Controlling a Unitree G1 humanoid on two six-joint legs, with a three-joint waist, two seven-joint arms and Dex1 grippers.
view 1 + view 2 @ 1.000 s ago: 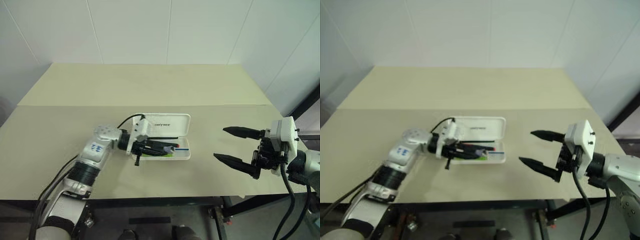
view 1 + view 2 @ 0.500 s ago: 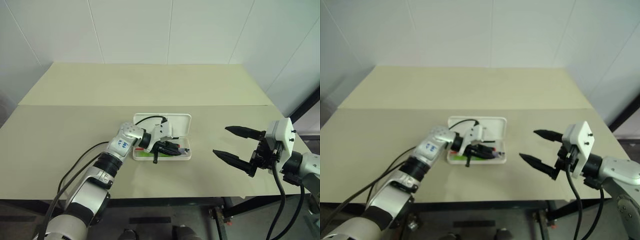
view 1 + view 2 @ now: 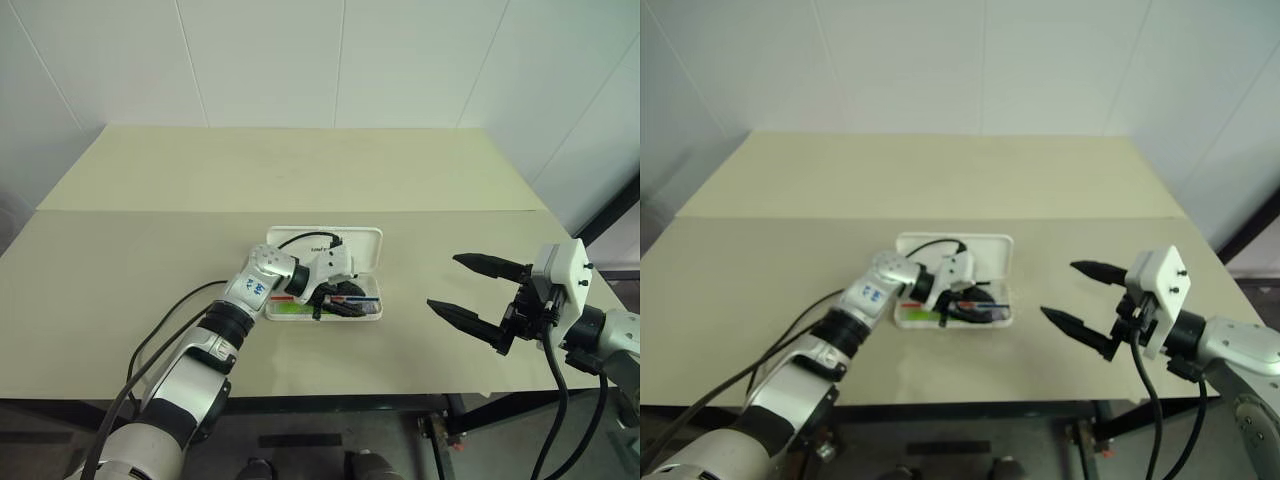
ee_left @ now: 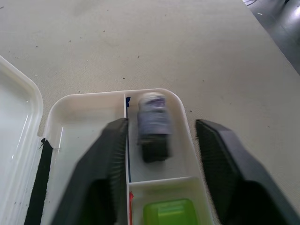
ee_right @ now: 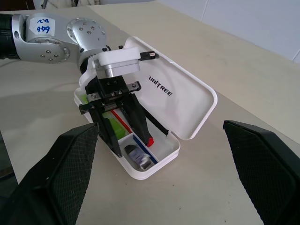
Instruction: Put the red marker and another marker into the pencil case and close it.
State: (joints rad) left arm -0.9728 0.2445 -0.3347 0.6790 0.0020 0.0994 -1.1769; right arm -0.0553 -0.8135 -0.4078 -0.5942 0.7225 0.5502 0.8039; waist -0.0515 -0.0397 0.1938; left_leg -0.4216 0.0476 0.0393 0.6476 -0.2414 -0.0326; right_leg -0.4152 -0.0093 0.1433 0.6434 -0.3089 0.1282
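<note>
From the head, the table (image 3: pixel 150 250) carries the case (image 3: pixel 352 245) near its middle. The case is open, with its lid laid flat behind the tray. The left hand (image 3: pixel 335 305) reaches into the tray from the left and points right and down. The green marker (image 3: pixel 290 309) lies in the tray's left part, just beside that hand. The right hand (image 3: pixel 443 281) hangs well to the right of the case, above the table. It is wide open and empty.

From the left wrist, the fingers (image 4: pixel 105 168) stand apart over the tray's end and grip nothing. Between them a short grey-and-black thing (image 4: pixel 153 125) lies in the end compartment. It is too blurred to name. The green marker sits in the next compartment.

From the right wrist, the left hand is open over the tray, with one finger on each side of the white divider. A thick red end (image 5: pixel 149 139) shows at the tip of the finger on the lid side. Whether it is a pen cannot be told. The grey thing lies in the nearest corner of the tray.
</note>
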